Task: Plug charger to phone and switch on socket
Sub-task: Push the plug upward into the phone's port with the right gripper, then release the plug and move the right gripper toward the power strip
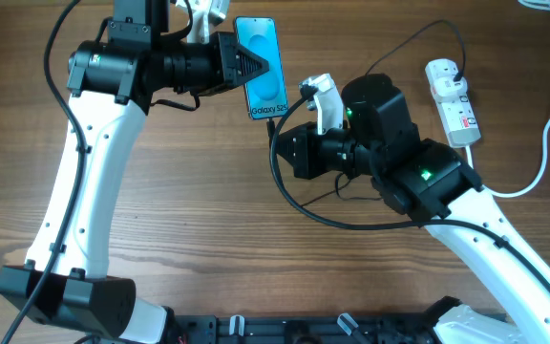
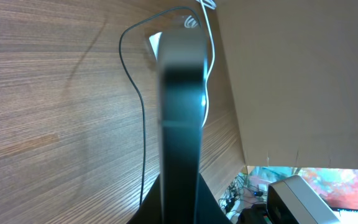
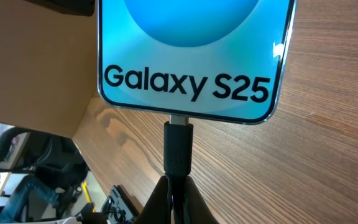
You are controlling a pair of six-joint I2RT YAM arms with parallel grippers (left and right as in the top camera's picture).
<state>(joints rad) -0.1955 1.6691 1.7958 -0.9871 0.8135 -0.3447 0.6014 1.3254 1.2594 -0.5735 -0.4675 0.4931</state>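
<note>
Plainly the step in hand is seating the plug. At the left, the left hand [image 1: 248, 67] is clamped on the phone [image 1: 267, 76] and seems to hold it up off the tabletop [image 1: 189, 210]. The lit screen faces the overhead camera and the port end points toward the right arm. In the left wrist view the phone shows only edge-on and blurred. That grip wants to be firm and steady, since a push on the port will tend to slide the phone back between the fingers.

Next along, the right hand [image 3: 174, 200] pinches the charger [image 1: 313, 215] just behind its plug tip [image 3: 178, 146], which stands square at the port. A thin light sliver shows between plug body and phone, so I judge it not quite home. A short straight push along the phone's long axis, with no twist, should finish it. The black cable loops loosely over the wood, so slack should not drag.

Furthest right, the socket [image 1: 452, 100] lies flat on the tabletop, well apart from both hands, with its white cord [image 1: 545, 143] trailing off. Its switch is too small to read, and pressing it is the job left.
</note>
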